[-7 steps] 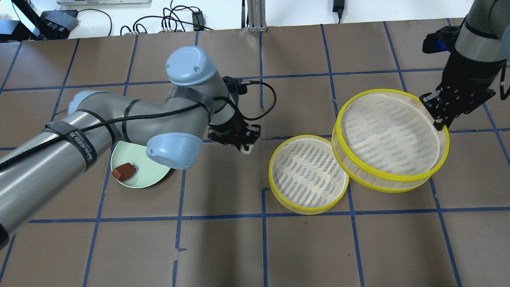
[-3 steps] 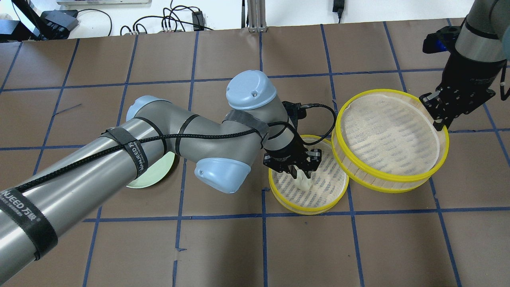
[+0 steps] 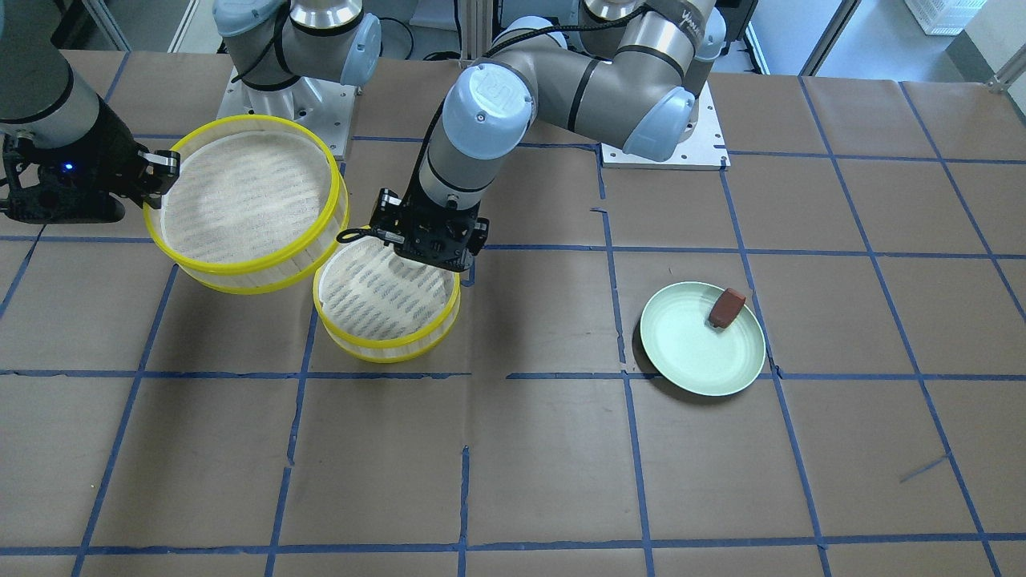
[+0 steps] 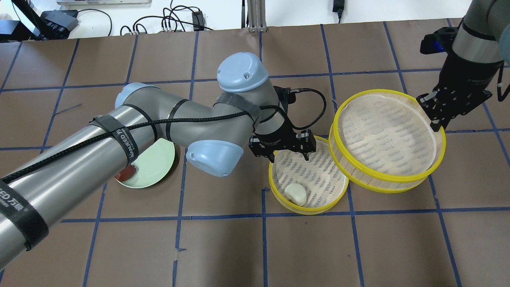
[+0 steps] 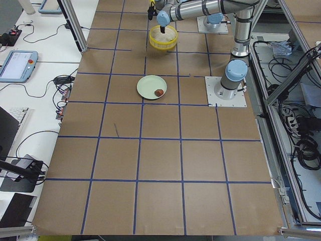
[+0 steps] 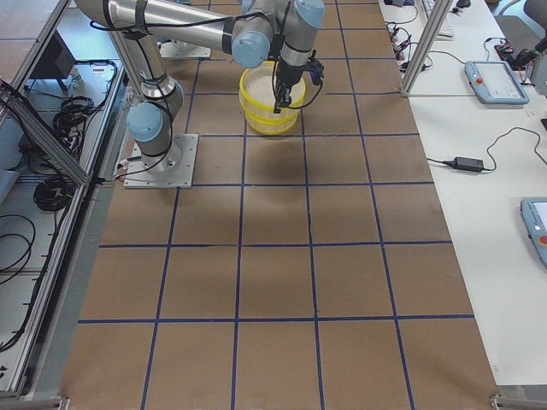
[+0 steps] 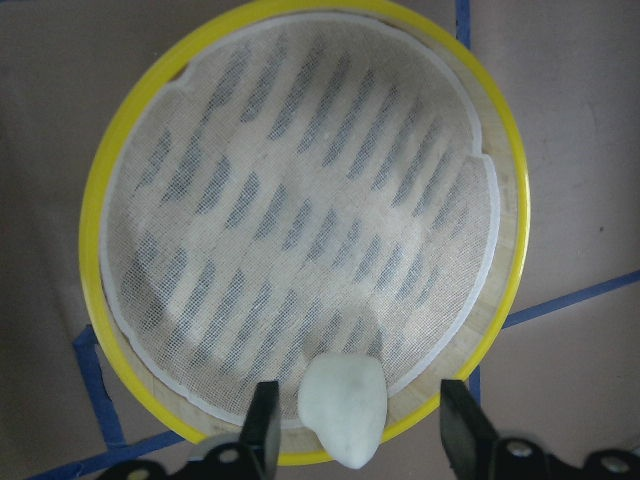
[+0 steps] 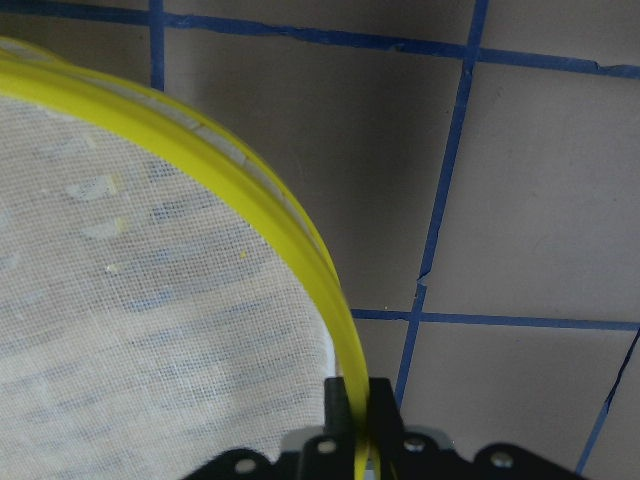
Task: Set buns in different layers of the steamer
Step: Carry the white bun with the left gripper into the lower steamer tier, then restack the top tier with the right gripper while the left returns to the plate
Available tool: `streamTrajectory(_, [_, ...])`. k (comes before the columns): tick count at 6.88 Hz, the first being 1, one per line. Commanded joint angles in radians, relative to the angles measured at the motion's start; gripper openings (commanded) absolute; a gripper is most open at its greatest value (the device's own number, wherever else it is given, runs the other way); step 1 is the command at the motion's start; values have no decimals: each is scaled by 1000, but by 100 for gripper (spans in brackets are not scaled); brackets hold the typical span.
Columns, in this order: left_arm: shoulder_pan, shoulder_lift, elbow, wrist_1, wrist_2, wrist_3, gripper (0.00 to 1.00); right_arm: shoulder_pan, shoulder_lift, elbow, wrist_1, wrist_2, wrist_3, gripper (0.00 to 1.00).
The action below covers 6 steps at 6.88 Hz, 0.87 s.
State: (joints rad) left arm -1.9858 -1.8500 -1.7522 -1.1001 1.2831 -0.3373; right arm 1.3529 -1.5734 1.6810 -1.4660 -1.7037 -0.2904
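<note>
white bun [image 4: 295, 194] lies in lower tier [image 7: 91, 235]; left fingers [image 7: 263, 425] spread above.

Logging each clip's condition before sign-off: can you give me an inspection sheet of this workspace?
Surface: table, brown paper with blue tape grid, flat.
Job's things: white bun lies in lower tier; brown bun on plate; upper tier empty, gripped at rim.
Clutter: nothing seen.
Tools: left tool open above lower tier; right tool shut on upper tier's rim.
Cables: black cable strapped along left arm, looped at wrist.
Surroundings: teach pendant beside the table.
</note>
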Motion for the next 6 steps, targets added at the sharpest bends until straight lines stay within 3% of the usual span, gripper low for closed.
streamTrajectory(1, [143, 37, 4, -76, 166, 27, 100, 18, -2, 34, -13, 63, 128, 8])
streamTrajectory(3, [340, 44, -38, -78, 341, 198, 100, 89, 0, 95, -123, 92, 239, 8])
streamTrajectory(4, [463, 43, -59, -69, 341, 389, 98, 154, 10, 136, -205, 87, 340, 8])
streamTrajectory(6, [600, 43, -162, -25, 344, 655, 95, 219, 13, 209, -295, 88, 449, 8])
